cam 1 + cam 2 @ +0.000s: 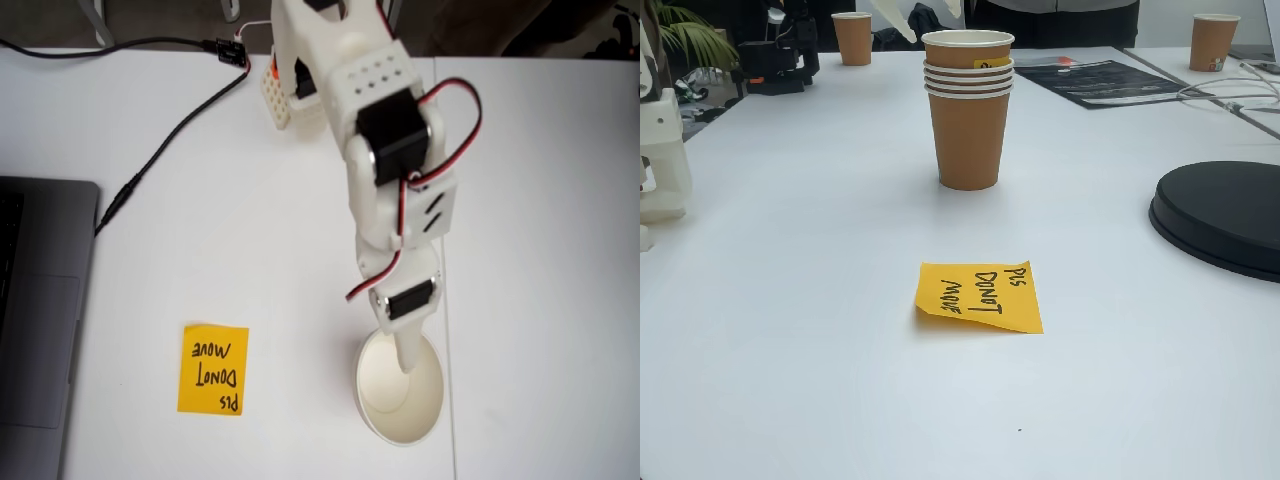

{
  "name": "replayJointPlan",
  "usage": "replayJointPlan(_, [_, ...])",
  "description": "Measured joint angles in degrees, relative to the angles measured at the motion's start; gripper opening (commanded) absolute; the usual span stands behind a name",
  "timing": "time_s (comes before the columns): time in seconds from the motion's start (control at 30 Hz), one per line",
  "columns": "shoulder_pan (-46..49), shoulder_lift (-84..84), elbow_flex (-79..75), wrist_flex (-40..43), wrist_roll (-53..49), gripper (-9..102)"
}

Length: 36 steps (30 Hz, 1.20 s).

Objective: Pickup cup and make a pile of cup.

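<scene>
Gripper (405, 362) reaches into pile (400, 388), right of note (213, 369); jaws open; how far, or whether still moving, cannot tell. Side view: pile (969, 110) stacked upright. Judged placing step; already released; next: move away.

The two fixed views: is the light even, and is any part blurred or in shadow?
In the fixed view from above, light is soft and even; the end effector casts little shadow in the pile of cup. In the low fixed view, the orange note is sharp, the far cups softer.
</scene>
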<state>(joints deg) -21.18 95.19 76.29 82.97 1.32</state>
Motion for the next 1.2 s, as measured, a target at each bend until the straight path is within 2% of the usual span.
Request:
replayJointPlan(0.33, [0.26, 0.0, 1.14, 0.0, 0.0, 23])
replayJointPlan(0.6, [6.59, 3.78, 9.67, -0.26, 0.0, 23])
replayJointPlan(0.93, [14.85, 9.49, 15.91, -8.26, 0.0, 23])
replayJointPlan(1.2, [15.82, 15.56, 22.32, -12.22, 0.0, 23])
